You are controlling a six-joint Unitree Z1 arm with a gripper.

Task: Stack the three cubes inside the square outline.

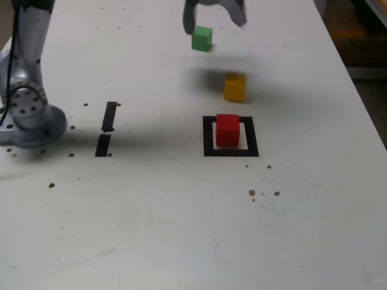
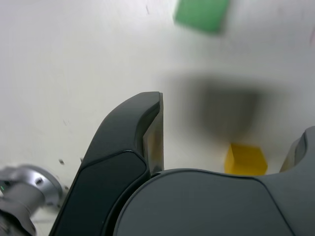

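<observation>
Pale and glossy, the surface (image 1: 151, 211) is flecked with small brown marks, and its right edge in the exterior view slants down past a dark, cluttered patch of room. From that view's left, the arm's base (image 1: 37, 134) is set in near the left edge, probably so the arm can reach across. Next come two short black tape strips (image 1: 109, 116), perhaps a reference mark. Near the far edge, the fingers (image 1: 214, 15) stand wide apart with nothing between them, above the surface, likely left open to take a cube. The green cube (image 1: 202, 38) lies just beside them in that view, toward the far edge. Right of it and nearer the middle, the red cube (image 1: 228, 130) sits inside the square outline (image 1: 231, 153), presumably as the stack's base. The yellow cube (image 1: 234, 88) rests alone beyond the outline, apart from both others, presumably waiting to be stacked.
</observation>
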